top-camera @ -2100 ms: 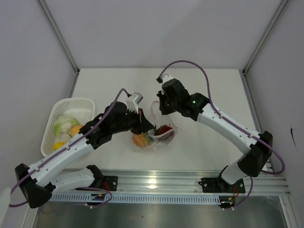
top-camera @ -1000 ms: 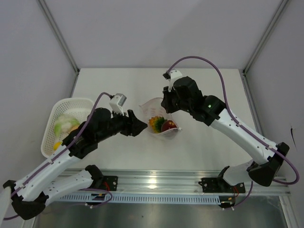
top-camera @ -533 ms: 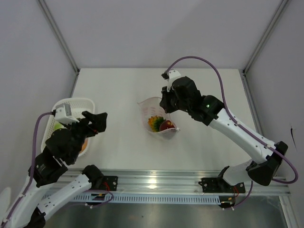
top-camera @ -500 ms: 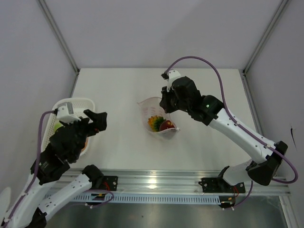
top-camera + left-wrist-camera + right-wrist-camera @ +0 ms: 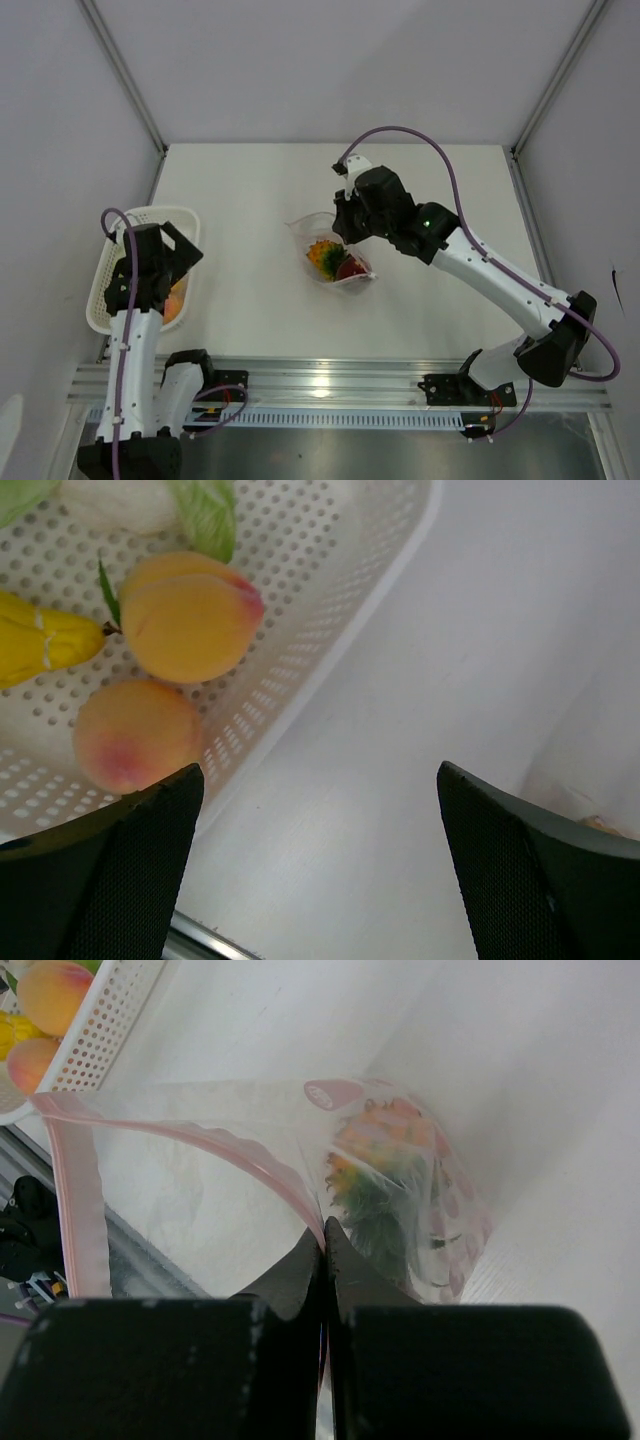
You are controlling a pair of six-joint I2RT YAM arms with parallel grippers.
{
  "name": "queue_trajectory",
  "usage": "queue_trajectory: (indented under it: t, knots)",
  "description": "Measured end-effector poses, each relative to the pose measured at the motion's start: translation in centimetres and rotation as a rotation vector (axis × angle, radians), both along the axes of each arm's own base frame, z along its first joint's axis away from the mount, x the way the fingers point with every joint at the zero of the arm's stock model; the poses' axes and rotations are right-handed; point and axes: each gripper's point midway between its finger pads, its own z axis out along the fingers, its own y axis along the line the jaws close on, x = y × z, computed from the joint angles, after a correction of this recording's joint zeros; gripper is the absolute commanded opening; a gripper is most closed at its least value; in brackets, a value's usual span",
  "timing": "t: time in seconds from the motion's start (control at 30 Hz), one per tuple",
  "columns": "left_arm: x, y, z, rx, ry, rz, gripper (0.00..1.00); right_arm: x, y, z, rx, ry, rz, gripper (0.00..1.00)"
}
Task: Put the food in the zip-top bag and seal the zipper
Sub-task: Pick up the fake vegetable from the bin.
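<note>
The clear zip-top bag (image 5: 328, 250) stands mid-table with its mouth held up. My right gripper (image 5: 345, 228) is shut on its rim, pinching the pinkish-red zipper (image 5: 200, 1140) between its tips (image 5: 323, 1232). Inside the bag lie an orange and green piece (image 5: 375, 1165) and a dark red apple (image 5: 350, 268). My left gripper (image 5: 178, 262) hangs open and empty over the right edge of the white basket (image 5: 150, 212). More food lies in that basket: two peach-coloured fruits (image 5: 185, 625) (image 5: 135, 735), a yellow piece (image 5: 40, 645) and a green-white leafy piece (image 5: 150, 500).
The basket's perforated wall (image 5: 300, 610) runs diagonally under my left fingers (image 5: 120, 870), with bare white table to its right. A metal rail (image 5: 330, 385) runs along the near table edge. Grey walls close in the left, right and far sides.
My left arm has swung back from the bag to the basket and its jaws have opened wide. My right gripper stays shut on the bag's rim.
</note>
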Motion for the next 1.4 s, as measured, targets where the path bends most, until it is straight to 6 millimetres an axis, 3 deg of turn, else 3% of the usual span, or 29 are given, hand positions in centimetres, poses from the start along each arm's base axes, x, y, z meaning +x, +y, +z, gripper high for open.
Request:
queue_trajectory:
  t: [0.17, 0.37, 0.53, 0.73, 0.97, 1.2, 1.4]
  knots:
    - [-1.0, 2.7, -2.9, -0.018, 0.123, 0.128, 0.99, -0.2, 0.2, -0.7, -0.001, 0.013, 0.013, 0.00]
    - [-2.1, 4.1, -4.4, -0.019, 0.167, 0.224, 0.99, -0.4, 0.5, -0.7, 0.012, 0.015, 0.029, 0.00]
    - [-1.7, 5.5, -5.0, -0.002, 0.183, 0.310, 1.00, -0.5, 0.9, -0.8, 0.019, 0.023, 0.047, 0.00]
    - [-1.2, 6.8, -7.8, -0.010, 0.291, 0.392, 0.99, -0.7, 1.2, -1.1, 0.021, 0.032, 0.064, 0.00]
    - [-1.1, 7.9, -9.6, -0.031, 0.344, 0.472, 0.97, -0.8, 1.4, -1.1, 0.024, 0.032, 0.079, 0.00]
    - [-1.9, 9.8, -9.8, -0.036, 0.347, 0.561, 0.95, -0.8, 1.5, -1.1, 0.025, 0.034, 0.089, 0.00]
    - [-0.2, 10.5, -10.0, -0.048, 0.344, 0.566, 0.94, -1.0, 1.7, -1.2, 0.029, 0.039, 0.100, 0.00]
